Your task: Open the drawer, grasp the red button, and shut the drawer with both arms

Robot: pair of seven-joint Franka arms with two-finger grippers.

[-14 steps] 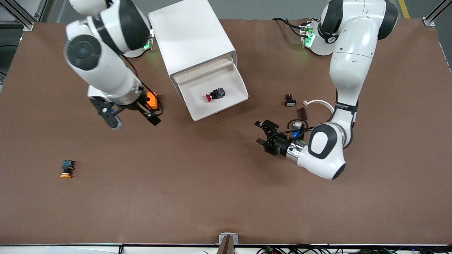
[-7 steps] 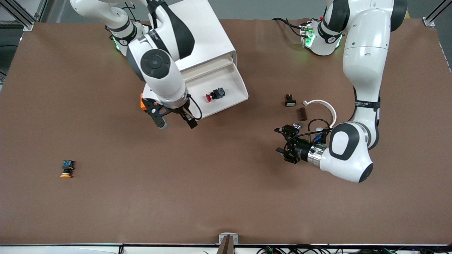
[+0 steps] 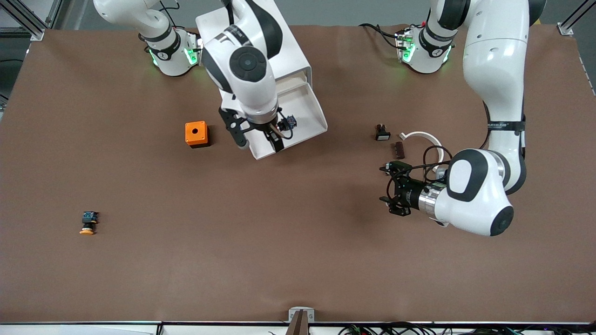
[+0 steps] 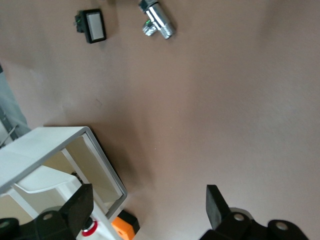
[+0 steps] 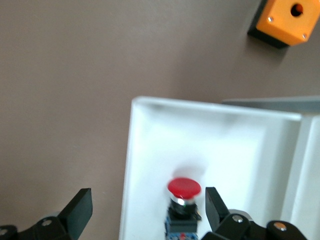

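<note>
Brown desk (image 3: 298,260), big white cabinet (image 3: 253,51), its drawer (image 3: 309,118) already pulled out with the button (image 5: 184,200) lying inside. Right end effector (image 3: 257,142) over the drawer, fingers apart; left end effector (image 3: 389,188) waiting over bare desk, fingers apart too. Opening done; grabbing and closing not yet done.

The drawer (image 3: 305,114), a wide shallow white tray, stands pulled out of the top of its white cabinet (image 3: 253,44), slanted toward the front camera. The button (image 5: 184,202) lies on its side on the tray floor, red mushroom cap pointing at the drawer's left side wall, black-and-blue body trailing toward the right one
</note>
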